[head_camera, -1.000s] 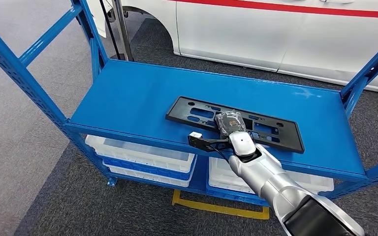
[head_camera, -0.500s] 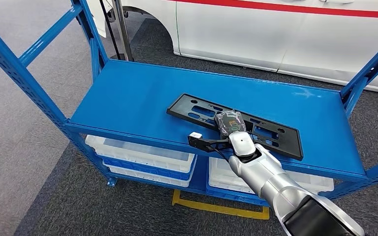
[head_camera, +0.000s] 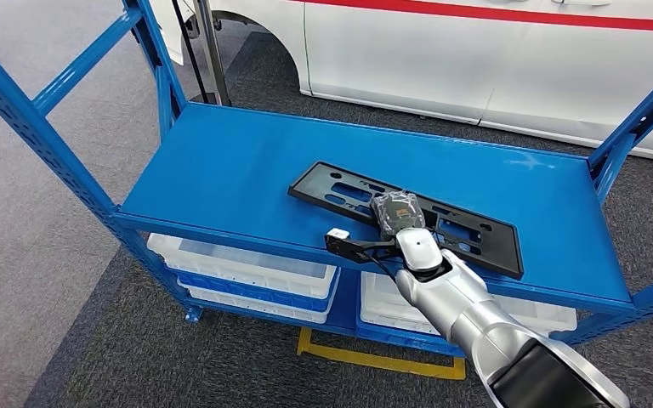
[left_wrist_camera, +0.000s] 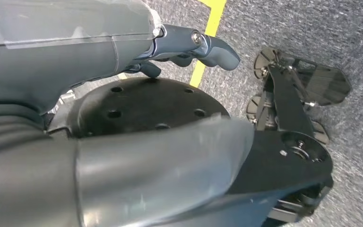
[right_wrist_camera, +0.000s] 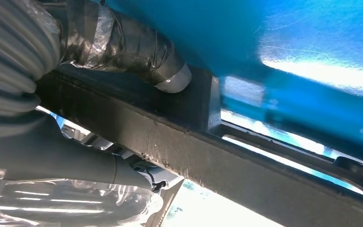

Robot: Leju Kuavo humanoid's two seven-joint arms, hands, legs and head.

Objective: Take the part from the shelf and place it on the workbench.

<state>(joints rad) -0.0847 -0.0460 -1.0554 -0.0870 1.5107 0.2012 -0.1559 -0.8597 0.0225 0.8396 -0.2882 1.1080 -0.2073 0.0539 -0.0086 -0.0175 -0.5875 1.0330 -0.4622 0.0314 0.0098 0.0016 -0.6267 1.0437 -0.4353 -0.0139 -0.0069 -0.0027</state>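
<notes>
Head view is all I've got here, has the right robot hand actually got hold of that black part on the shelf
Observer: Yes. In the right wrist view the right robot hand has its thumb on one face of the black part and fingers on the opposite face.
Operator: Where's the left one?
Observer: The left robot hand hangs over grey carpet beside a yellow floor line, holding nothing.
Operator: Are the fingers on the part bare?
Observer: No, they are wrapped in clear plastic film.

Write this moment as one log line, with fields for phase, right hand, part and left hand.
phase: grasping | right hand: grips the black part at its near edge | part: on the blue shelf | left hand: holds nothing
</notes>
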